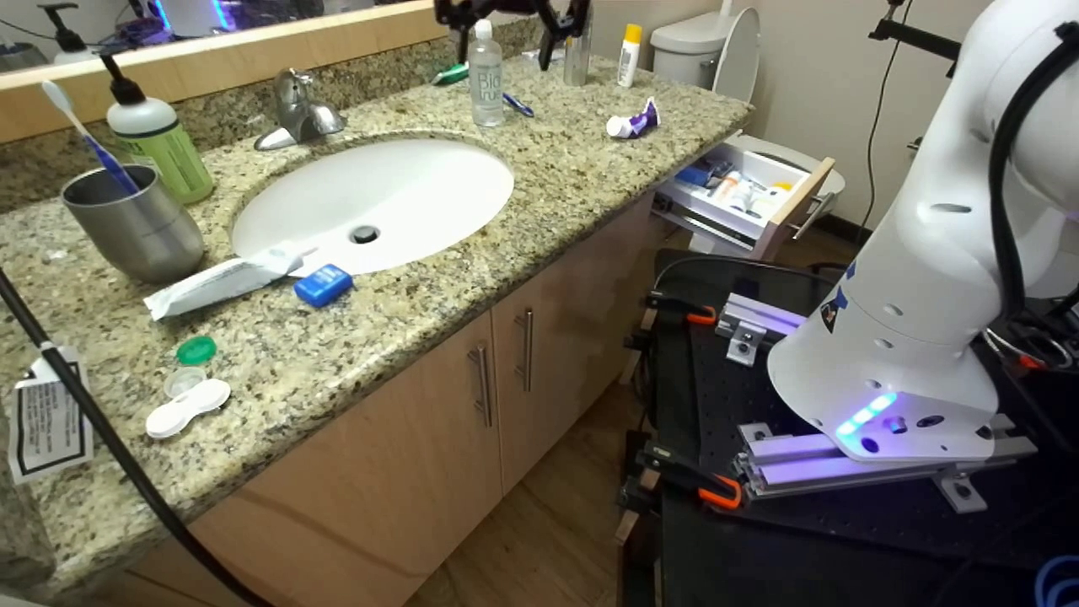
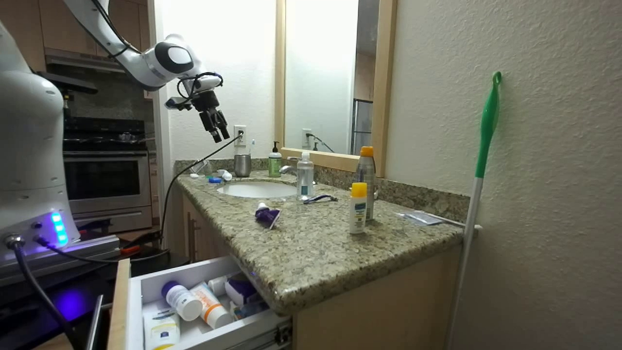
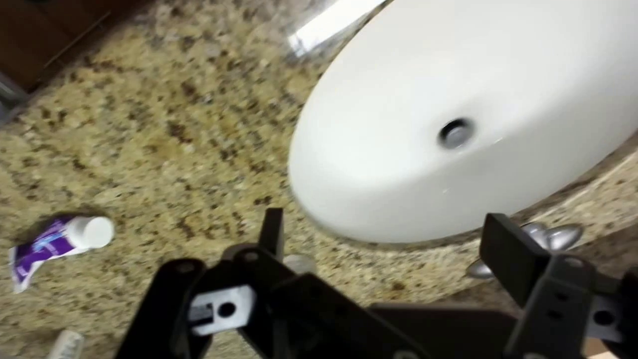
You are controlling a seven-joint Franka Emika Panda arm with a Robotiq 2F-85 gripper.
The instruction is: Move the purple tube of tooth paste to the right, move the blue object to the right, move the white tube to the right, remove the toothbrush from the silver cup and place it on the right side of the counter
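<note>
Your gripper (image 3: 386, 234) hangs above the counter (image 1: 565, 160), fingers spread and empty, I suppose for the blue object (image 1: 324, 285) near the front edge, beside the white tube (image 1: 223, 282). The purple tube (image 1: 647, 120), towards the right edge, seems already moved. Towards the left edge, the silver cup (image 1: 139, 228) props the toothbrush (image 1: 108, 158) aslant.

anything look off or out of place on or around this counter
Yes, a few things. The drawer stands pulled open under the counter. The white tube lies beside the sink with one end seemingly poking over the rim, so it might slip in. The purple tube of tooth paste looks crumpled.
</note>
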